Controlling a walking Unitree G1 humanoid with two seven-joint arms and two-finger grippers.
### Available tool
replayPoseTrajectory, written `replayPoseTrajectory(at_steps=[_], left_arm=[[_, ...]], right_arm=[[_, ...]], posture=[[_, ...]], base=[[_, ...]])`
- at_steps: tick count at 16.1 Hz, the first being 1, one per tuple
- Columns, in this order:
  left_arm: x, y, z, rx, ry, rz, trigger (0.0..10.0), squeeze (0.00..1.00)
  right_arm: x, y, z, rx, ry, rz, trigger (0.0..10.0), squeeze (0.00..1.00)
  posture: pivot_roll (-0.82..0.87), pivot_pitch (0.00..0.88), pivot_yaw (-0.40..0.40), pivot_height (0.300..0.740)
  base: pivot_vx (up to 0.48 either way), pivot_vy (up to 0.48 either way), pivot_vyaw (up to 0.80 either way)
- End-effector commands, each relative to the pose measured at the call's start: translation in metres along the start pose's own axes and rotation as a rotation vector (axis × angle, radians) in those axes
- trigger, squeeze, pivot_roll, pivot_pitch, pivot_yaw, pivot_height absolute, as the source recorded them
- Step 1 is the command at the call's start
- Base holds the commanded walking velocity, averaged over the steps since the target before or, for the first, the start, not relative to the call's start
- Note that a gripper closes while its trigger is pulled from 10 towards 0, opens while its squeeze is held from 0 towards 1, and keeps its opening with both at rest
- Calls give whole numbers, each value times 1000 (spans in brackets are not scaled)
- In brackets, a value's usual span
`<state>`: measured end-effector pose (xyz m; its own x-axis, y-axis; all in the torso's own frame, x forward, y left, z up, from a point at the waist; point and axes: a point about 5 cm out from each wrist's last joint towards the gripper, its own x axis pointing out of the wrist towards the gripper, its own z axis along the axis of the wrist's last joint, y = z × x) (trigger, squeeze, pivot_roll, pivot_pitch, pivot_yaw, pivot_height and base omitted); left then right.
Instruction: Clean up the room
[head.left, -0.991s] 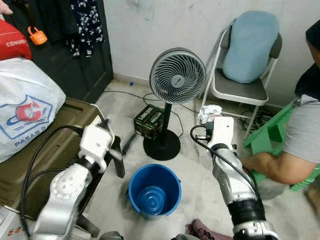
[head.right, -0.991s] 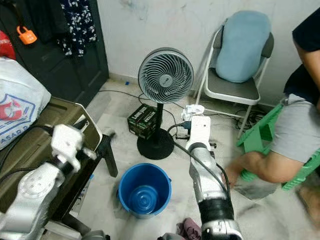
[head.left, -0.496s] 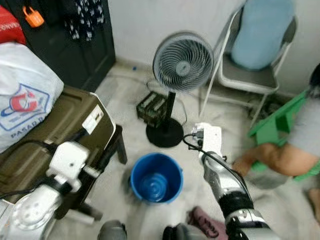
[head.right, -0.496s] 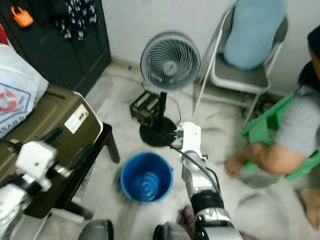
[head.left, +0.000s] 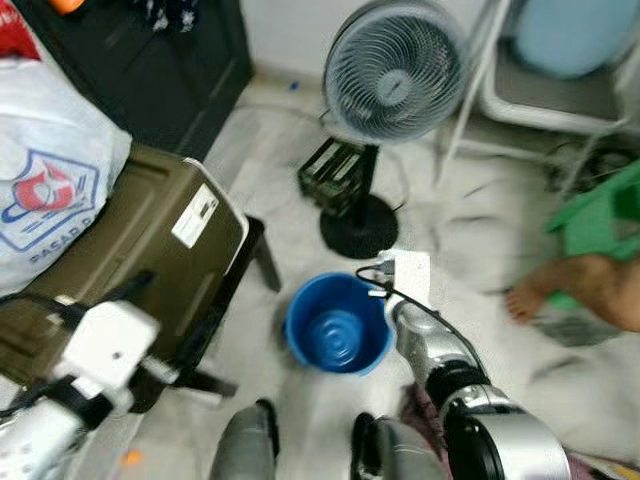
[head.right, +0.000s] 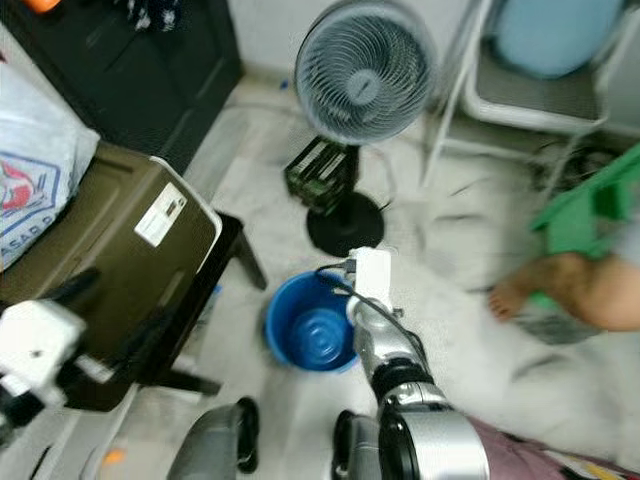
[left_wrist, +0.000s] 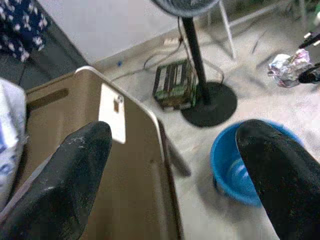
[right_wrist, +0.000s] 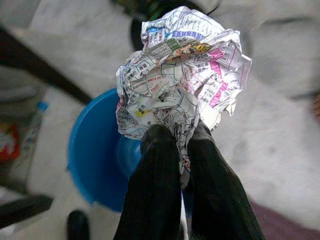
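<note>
A crumpled ball of printed newspaper (right_wrist: 180, 75) is pinched in my right gripper (right_wrist: 175, 135), whose two black fingers are shut on its lower edge. Beneath it stands a round blue bucket (right_wrist: 97, 150) on the pale floor. In the eye views the right arm's white wrist (head.left: 410, 275) hangs at the right rim of the bucket (head.left: 335, 325). My left gripper (left_wrist: 175, 145) is open, its fingertips (left_wrist: 75, 170) far apart with nothing between them, above the olive-brown case (left_wrist: 100, 165). The paper ball (left_wrist: 290, 67) also shows in the left wrist view beyond the bucket (left_wrist: 240, 160).
A standing fan (head.left: 395, 70) and a black box (head.left: 338, 175) sit just behind the bucket. The olive case (head.left: 130, 250) with a white plastic bag (head.left: 50, 190) is on the left. A green stool (head.left: 600, 220) and a person's foot (head.left: 530, 300) are on the right.
The camera has tipped down and shifted. My right arm has drawn back from near the fan base to the bucket's right rim with the paper. The left arm has moved a little sideways at about the same height.
</note>
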<state>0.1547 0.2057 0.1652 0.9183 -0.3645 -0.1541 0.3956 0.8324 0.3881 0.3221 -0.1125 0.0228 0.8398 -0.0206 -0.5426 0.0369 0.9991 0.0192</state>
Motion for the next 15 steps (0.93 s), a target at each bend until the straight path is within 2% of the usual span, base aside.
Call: replayPoseTrajectory(at_steps=[1, 2, 5, 8, 9, 10, 15], left_arm=[[-5, 3, 3, 11, 17, -5, 10000, 0], [-8, 5, 3, 22, 29, -11, 10000, 0], [-8, 11, 6, 32, 41, -8, 10000, 0], [-9, 8, 8, 25, 43, -8, 10000, 0], [-10, 6, 8, 23, 44, -13, 10000, 0], [-9, 4, 8, 20, 44, -22, 10000, 0], [-4, 2, 8, 17, 35, -33, 10000, 0]], right_arm=[[0, 9, -3, 12, 18, 30, 10000, 0], [-1, 21, -1, 4, 16, 63, 10000, 0], [-2, 40, 1, -4, 7, 105, 10000, 0], [-2, 40, 2, 2, 1, 108, 10000, 0], [-2, 39, 2, 12, 0, 107, 10000, 694], [-1, 36, 2, 15, -2, 105, 10000, 1000], [1, 27, 8, 10, -23, 86, 10000, 1000]], posture=[[401, 325, 71, 740], [411, 332, 81, 740], [418, 333, 83, 740], [414, 332, 76, 740], [413, 331, 74, 740], [410, 327, 73, 740], [398, 313, 67, 740]], base=[[0, 0, 0], [0, 0, 0], [0, 0, 0], [0, 0, 0], [0, 0, 0], [0, 0, 0], [0, 0, 0]])
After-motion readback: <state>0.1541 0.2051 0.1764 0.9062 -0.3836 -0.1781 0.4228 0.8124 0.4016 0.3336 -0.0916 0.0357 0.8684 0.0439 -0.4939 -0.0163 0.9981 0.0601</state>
